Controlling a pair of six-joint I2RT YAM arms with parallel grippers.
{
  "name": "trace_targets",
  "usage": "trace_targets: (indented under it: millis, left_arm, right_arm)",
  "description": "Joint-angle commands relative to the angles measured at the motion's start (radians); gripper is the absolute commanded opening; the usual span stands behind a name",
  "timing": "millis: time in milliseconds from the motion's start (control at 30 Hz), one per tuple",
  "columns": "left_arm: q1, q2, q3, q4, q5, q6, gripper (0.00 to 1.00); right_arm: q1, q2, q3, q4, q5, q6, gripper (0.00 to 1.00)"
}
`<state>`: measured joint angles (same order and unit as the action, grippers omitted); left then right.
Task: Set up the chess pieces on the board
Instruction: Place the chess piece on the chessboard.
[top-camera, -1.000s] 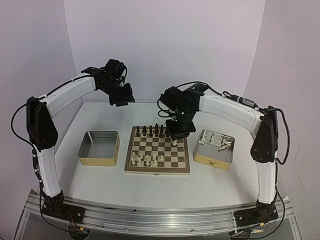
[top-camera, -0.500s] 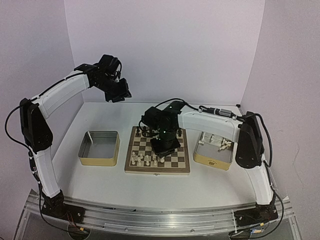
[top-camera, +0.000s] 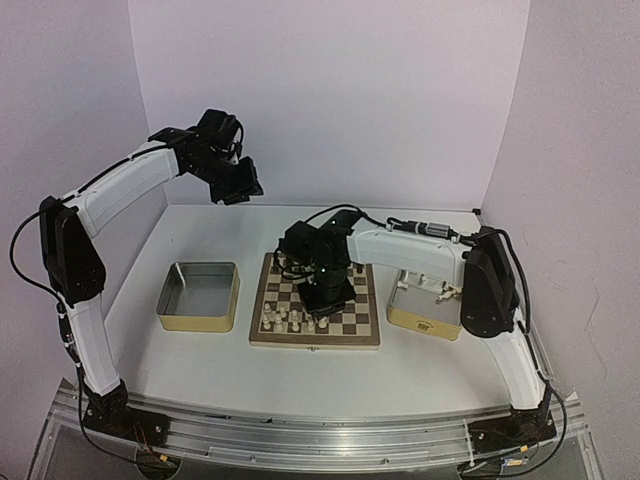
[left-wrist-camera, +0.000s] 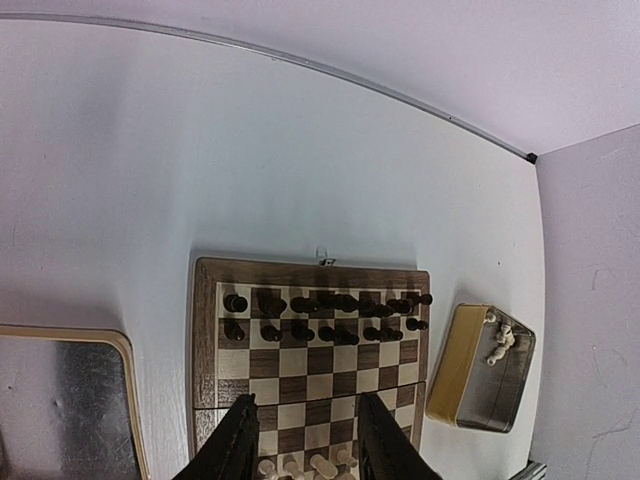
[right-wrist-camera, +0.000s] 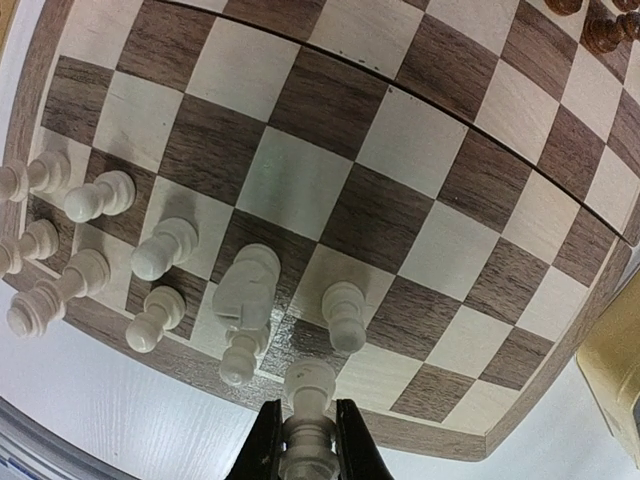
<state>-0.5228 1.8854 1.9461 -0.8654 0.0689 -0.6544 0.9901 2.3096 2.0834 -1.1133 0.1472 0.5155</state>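
The board (top-camera: 315, 343) lies mid-table, with dark pieces along its far two rows and several cream-white chess pieces (top-camera: 290, 318) on its near left squares. My right gripper (top-camera: 327, 297) hangs low over the near half of the board. In the right wrist view that gripper (right-wrist-camera: 306, 410) is shut on a white chess piece (right-wrist-camera: 310, 385), which hangs over the board's near edge row, beside a white knight (right-wrist-camera: 245, 290) and a pawn (right-wrist-camera: 343, 315). My left gripper (top-camera: 238, 190) is held high at the back left; seen from its wrist (left-wrist-camera: 308, 440), it is open and empty.
An empty metal tin (top-camera: 198, 296) stands left of the board. A second tin (top-camera: 428, 308) to the right holds a few white pieces (left-wrist-camera: 497, 340). The dark pieces (left-wrist-camera: 320, 315) fill the far rows. The back wall is close behind the left gripper.
My right gripper has carried its white piece from the board's far right to the near middle and come lower. The left arm shifted slightly left and up early on, then stayed still.
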Motion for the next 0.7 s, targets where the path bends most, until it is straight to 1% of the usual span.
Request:
trace_targets:
  millis: [0,667]
  left_arm:
    - [0.001,-0.029,0.011,-0.004,0.005,0.009,0.33]
    - [0.001,-0.011,0.033,-0.004,0.0,0.005,0.33]
  right_arm:
    - [0.007,0.01,0.024,0.011,0.019,-0.01,0.0]
    - [0.006,0.025,-0.009,0.018,0.001,-0.019,0.0]
